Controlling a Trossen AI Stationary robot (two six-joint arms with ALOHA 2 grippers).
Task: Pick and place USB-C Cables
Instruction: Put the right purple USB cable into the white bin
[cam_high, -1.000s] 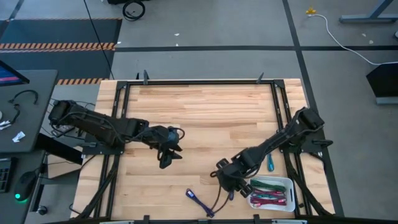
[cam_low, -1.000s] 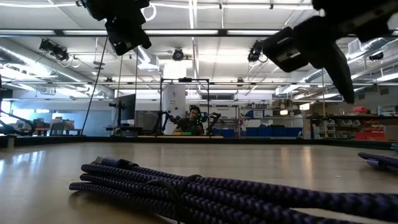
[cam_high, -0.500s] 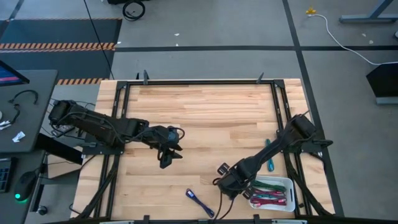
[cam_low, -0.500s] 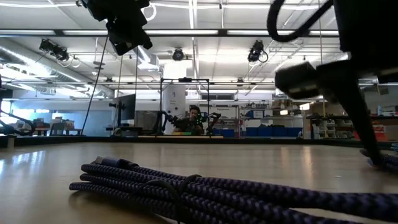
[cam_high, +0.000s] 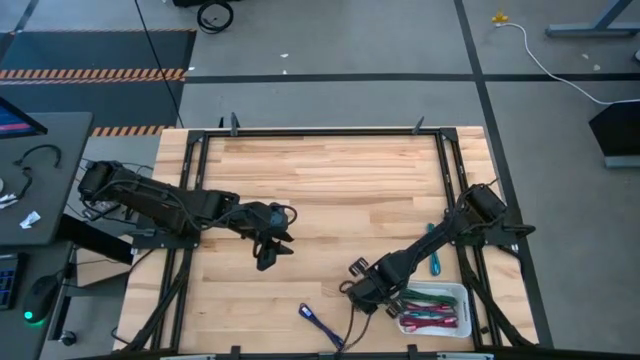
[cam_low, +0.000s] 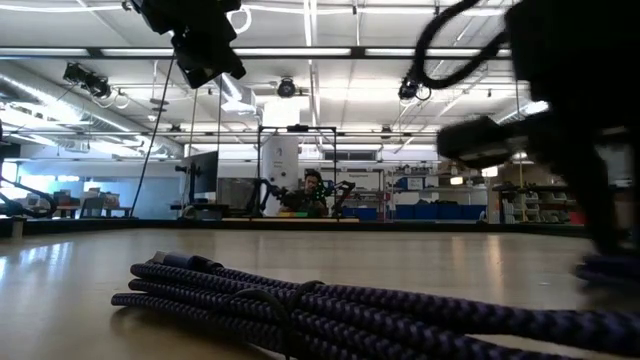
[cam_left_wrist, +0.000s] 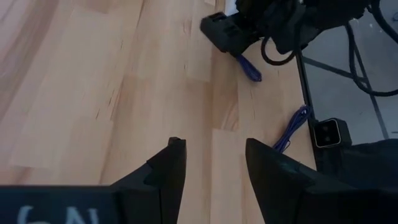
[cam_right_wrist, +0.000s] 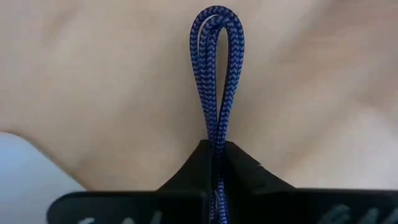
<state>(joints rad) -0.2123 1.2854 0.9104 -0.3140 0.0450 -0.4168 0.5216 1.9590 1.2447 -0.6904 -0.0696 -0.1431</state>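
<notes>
A: Any writing to read?

B: Only part of some pale lettering along the edge of each wrist picture, too cut off to make out.

A: Where do the USB-C Cables lie, and which way do they point?

B: A blue cable bundle (cam_right_wrist: 217, 74) is pinched between the fingers of the right gripper (cam_high: 366, 298), which are pressed together on it; its looped end sticks straight out past the fingertips, its long axis in line with them, low over the wooden table (cam_high: 330, 180). The left wrist view shows it as a short blue piece (cam_left_wrist: 247, 66) slanting out from under that gripper. A purple cable bundle (cam_high: 320, 325) lies diagonally near the table's front edge, just left of the right gripper. A teal cable (cam_high: 435, 255) lies nearly upright along the right rail. More bundles, green and magenta, lie lengthwise in the white tray (cam_high: 465, 295) at the front right corner.

A: And the left gripper (cam_high: 268, 253)?

B: It hangs over the middle-left of the table, fingers (cam_left_wrist: 166, 174) spread, holding nothing
</notes>
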